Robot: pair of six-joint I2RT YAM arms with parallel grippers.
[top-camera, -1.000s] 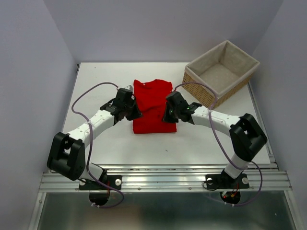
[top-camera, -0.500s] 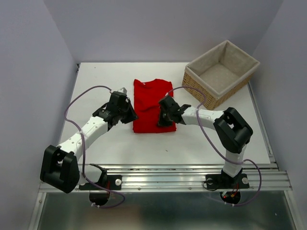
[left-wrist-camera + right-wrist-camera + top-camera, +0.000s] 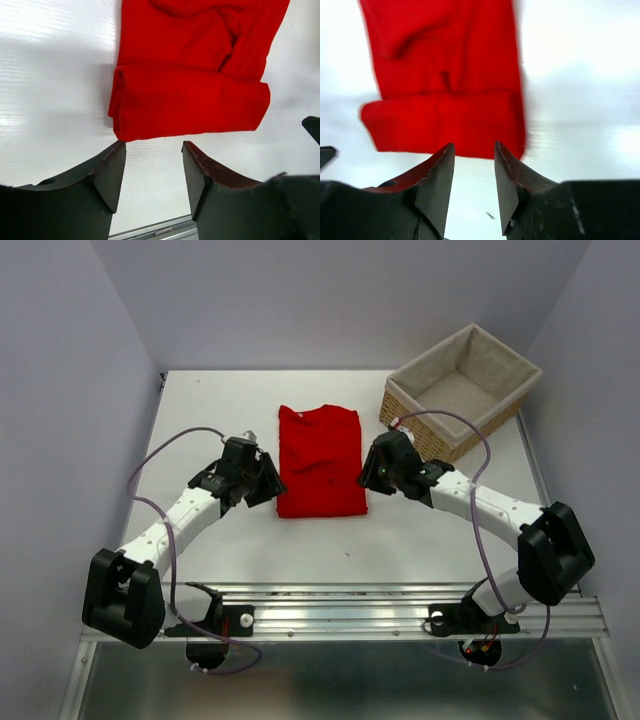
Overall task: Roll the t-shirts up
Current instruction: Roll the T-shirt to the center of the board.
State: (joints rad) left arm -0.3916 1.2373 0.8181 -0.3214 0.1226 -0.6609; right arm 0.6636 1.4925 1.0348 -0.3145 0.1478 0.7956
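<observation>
Red t-shirt, near edge rolled, between hands; left hand, right hand spread, empty, just beside.

The right end effector has its two dark fingers apart with nothing between them. Their tips sit by the near edge of the red t-shirt, whose near end is rolled into a thick band on the white tabletop.

Soft matt red cloth for the t-shirt. Beneath it, smooth white bench with faint sheen; to its right, rough woven wicker basket lined in beige cloth. Matt dark plastic on left tool and right tool.
</observation>
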